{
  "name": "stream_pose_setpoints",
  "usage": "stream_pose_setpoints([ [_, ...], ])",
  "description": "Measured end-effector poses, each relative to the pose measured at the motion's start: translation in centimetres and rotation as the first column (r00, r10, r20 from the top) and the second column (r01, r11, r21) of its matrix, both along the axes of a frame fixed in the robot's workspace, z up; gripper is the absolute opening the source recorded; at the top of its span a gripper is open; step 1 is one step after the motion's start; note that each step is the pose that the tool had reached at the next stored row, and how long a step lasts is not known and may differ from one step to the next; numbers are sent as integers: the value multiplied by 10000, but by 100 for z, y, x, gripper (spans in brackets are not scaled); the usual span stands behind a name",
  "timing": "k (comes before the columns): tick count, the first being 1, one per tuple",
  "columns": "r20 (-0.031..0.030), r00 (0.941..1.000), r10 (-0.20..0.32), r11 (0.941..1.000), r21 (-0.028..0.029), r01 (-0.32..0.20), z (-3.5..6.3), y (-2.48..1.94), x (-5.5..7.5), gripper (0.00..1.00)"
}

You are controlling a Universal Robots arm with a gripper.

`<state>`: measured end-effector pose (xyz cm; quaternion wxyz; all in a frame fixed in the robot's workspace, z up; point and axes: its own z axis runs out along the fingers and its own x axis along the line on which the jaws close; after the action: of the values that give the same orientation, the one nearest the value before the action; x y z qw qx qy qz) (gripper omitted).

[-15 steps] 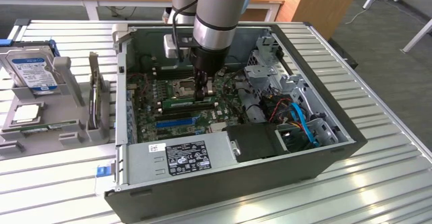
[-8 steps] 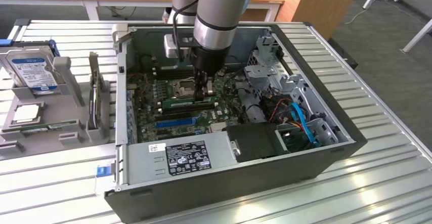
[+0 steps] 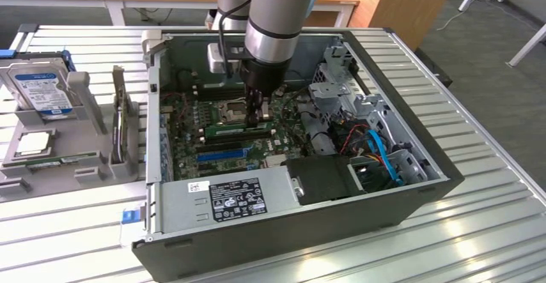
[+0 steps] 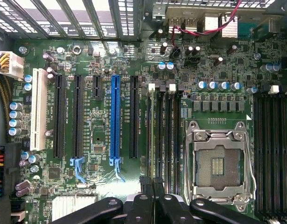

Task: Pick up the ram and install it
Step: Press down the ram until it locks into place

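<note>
The ram (image 3: 232,130) is a thin green stick lying along a black memory slot on the motherboard (image 3: 192,114), inside the open computer case (image 3: 358,213). My gripper (image 3: 256,118) reaches straight down into the case and is shut on the end of the ram toward the exterior view's right. In the wrist view the ram (image 4: 152,130) shows edge-on as a pale green line in the slot beside the empty CPU socket (image 4: 218,163). It runs in between my black fingertips (image 4: 144,183), and the gripper (image 4: 151,182) is closed around that end.
Empty black memory slots (image 4: 169,135) lie right beside the ram, with expansion slots (image 4: 115,116) further off. Drive cage and cables (image 3: 375,142) crowd the case on the exterior view's right. A grey parts holder (image 3: 51,149) outside carries a hard drive (image 3: 43,88) and an upright card (image 3: 119,120).
</note>
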<state>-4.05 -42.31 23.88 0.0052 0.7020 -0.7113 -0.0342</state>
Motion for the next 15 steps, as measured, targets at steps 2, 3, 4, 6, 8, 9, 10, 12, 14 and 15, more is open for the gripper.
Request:
stream_pose_setpoints([
  [2,-1,10000,-47,10000,1,47,0,0,2,12],
  [3,-1,10000,-75,10000,2,75,-1,0,2,12],
  [4,-2,10000,-98,10000,1,98,-1,1,2,12],
  [6,-1,9999,-113,9999,1,113,0,1,3,12],
  [8,-6,9999,-120,9999,1,120,0,0,5,12],
  [9,-10,9999,-127,9999,0,127,0,0,8,12],
  [10,-12,9999,-140,9999,0,140,0,0,9,12],
  [12,-13,9999,-164,9999,-1,164,0,0,10,12],
  [14,-14,9999,-163,9999,0,163,0,0,11,12],
  [15,-14,9999,-163,9999,0,163,0,0,11,12],
])
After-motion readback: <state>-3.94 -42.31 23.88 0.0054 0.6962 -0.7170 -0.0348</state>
